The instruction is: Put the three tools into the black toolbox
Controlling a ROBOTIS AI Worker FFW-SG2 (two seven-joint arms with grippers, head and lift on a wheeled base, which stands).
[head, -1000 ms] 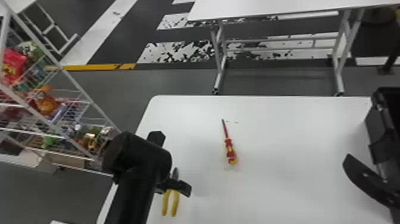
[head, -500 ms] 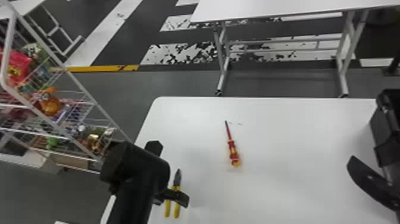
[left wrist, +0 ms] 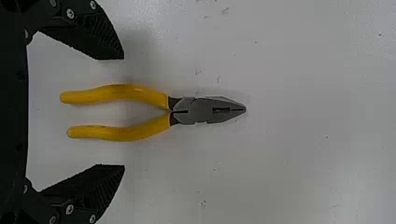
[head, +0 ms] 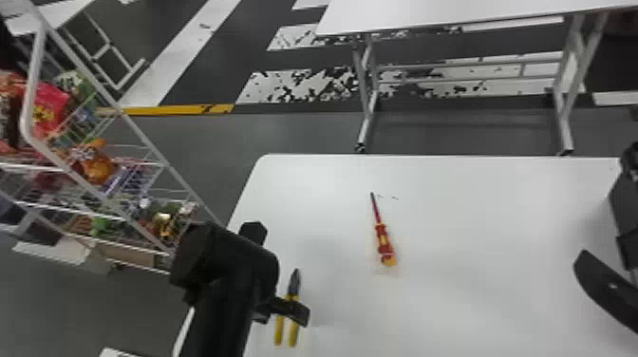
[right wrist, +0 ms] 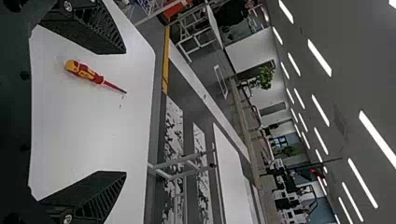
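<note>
Beside the left edge of the white table, my left gripper [head: 280,273] is over yellow-handled pliers [head: 293,285]. In the left wrist view, the open left gripper [left wrist: 124,112] has a finger on either side of the pliers [left wrist: 116,92], touching neither handle. A red-and-yellow screwdriver [head: 383,239] lies mid-table. My right gripper [head: 602,287] is at the right edge of the head view, a curved finger showing. In the right wrist view the right gripper [right wrist: 126,112] is open and empty, with the screwdriver [right wrist: 86,72] on the table beyond.
A dark shape [head: 625,204] stands at the table's far right; box or arm, I cannot tell. A wire rack [head: 142,142] with colourful packages is left of the table [head: 474,213]. Another white table [head: 427,14] stands farther ahead.
The head view has shifted, so table, screwdriver and pliers appear farther right. Relative to the pliers, my left gripper has moved slightly left. The screwdriver still lies in place on the table.
</note>
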